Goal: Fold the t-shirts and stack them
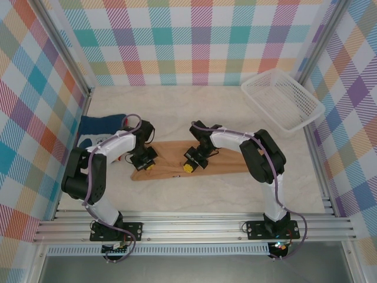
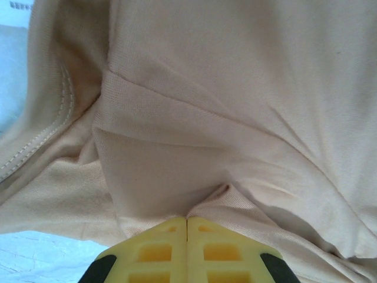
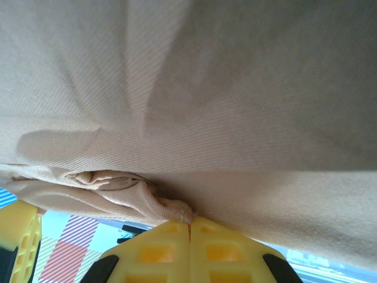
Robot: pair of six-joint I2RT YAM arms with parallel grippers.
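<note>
Both arms are bending over the tan shirt [image 1: 227,159], the left gripper [image 1: 143,164] and right gripper [image 1: 189,167] each clenching a fold of its cloth between yellow jaws. The navy shirt [image 1: 100,125] is lying just beyond the left jaws, and a basket [image 1: 283,100] is sitting well past the right ones.

Left arm [image 1: 82,177] bent inward, left fingers [image 2: 154,252] clamped; right arm [image 1: 262,156], right fingers [image 3: 154,253] same.
</note>
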